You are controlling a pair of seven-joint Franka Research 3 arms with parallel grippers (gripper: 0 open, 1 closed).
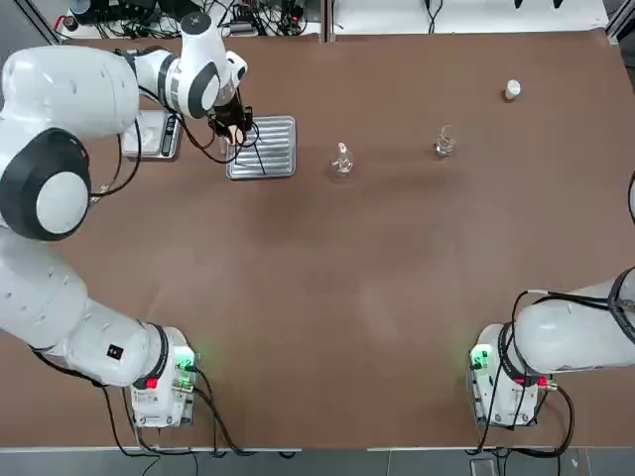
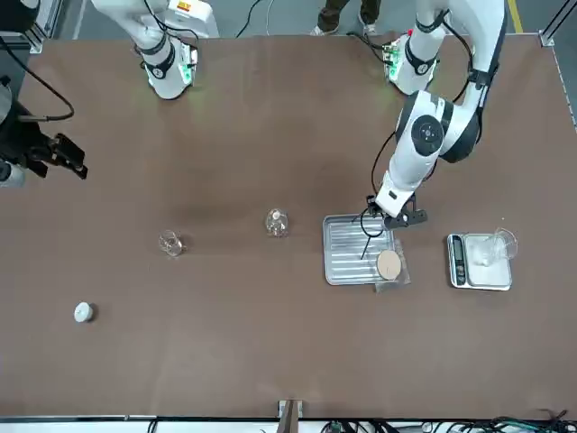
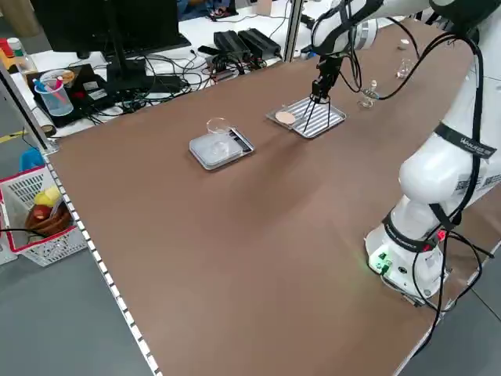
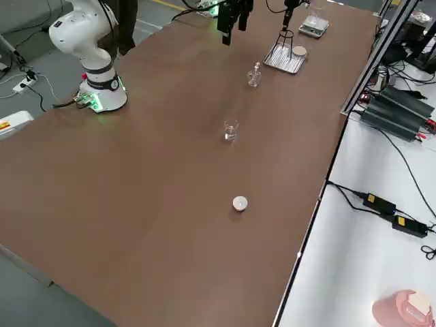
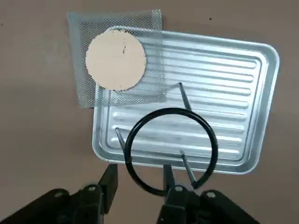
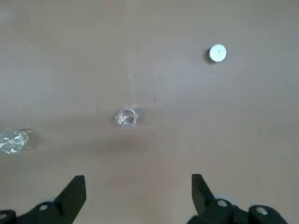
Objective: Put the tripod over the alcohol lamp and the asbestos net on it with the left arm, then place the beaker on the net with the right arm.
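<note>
The black wire tripod (image 5: 205,130) hangs over the ridged tray, and my left gripper (image 5: 138,172) is part open at the near part of its ring. From the front, the left gripper (image 2: 394,212) is at the tray's back edge. The asbestos net (image 5: 117,60) lies half on the tray's corner, half on the table. The alcohol lamp (image 1: 342,161) stands to the right of the tray, and the beaker (image 1: 444,146) stands farther right. My right gripper (image 6: 138,186) hovers open, high above the beaker (image 6: 125,117), with nothing between its fingers.
The silver tray (image 1: 278,164) sits at the back left of the table. A white scale (image 2: 469,262) with a glass vessel (image 2: 500,244) stands beyond it to my left. A small white cap (image 1: 512,90) lies at the back right.
</note>
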